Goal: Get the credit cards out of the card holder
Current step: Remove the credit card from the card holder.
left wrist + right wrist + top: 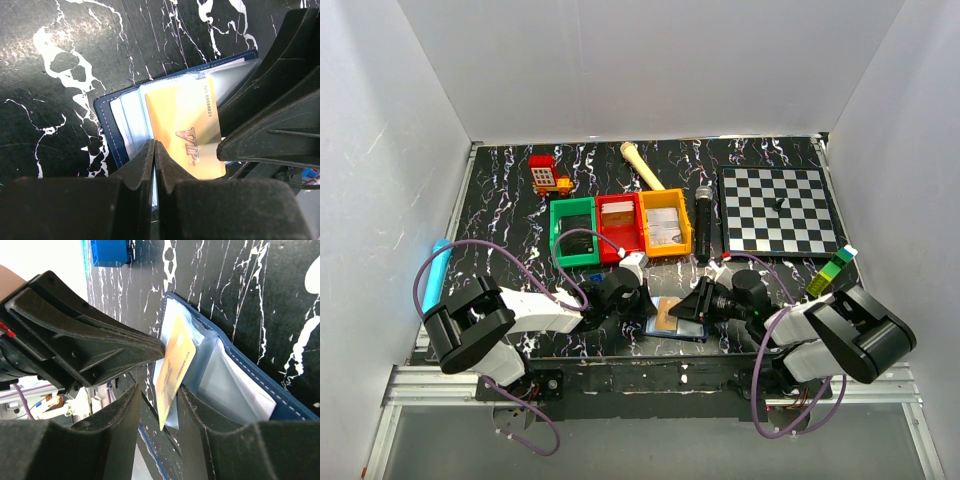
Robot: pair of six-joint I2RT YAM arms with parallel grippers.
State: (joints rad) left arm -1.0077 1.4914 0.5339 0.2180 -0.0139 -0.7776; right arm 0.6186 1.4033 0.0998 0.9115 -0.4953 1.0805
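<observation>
As the top view shows, the card holder (690, 331) lies open at the front of the table (520, 190). Left wrist: the left gripper (153, 160), fingers pressed together, touches the edge of an orange credit card (185, 130). Right wrist: the right gripper (159, 390) straddles that tilted card; whether it pinches, I cannot tell

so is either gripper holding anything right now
The left gripper pinches the orange card by its edge; the right gripper stands open around it.
</observation>
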